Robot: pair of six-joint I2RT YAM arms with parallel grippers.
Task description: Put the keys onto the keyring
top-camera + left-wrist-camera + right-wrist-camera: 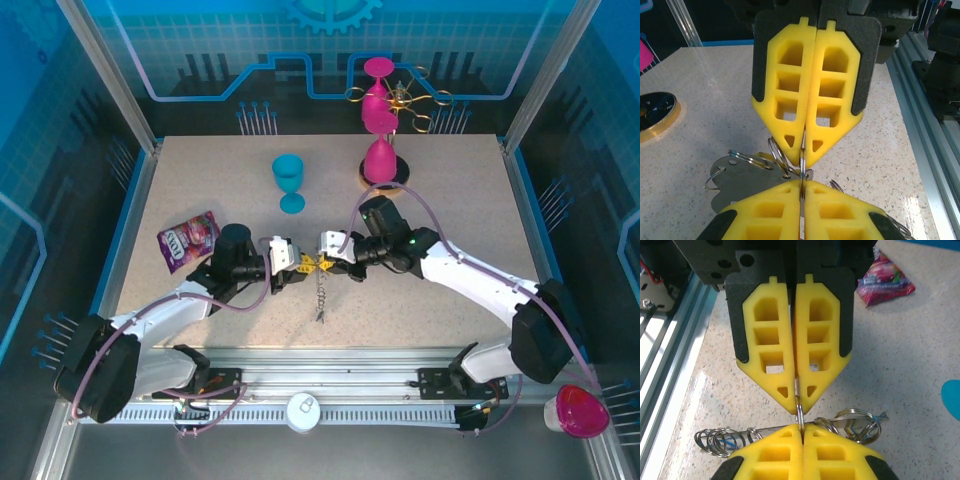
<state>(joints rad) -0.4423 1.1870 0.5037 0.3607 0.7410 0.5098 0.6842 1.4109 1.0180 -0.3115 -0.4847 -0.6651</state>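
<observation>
Pinching the thin silvery metal keyring (pixel 803 170) edge-on, the left gripper (pixel 802 184) and right gripper (pixel 801 428) are both pressing their jaws together on it, tip to tip. Flat silvery metal keys (pixel 740 181) are hanging just beside the jaws. The wire is looking light, stiff and slippery, so gripping away from its split is probably wisest.
</observation>
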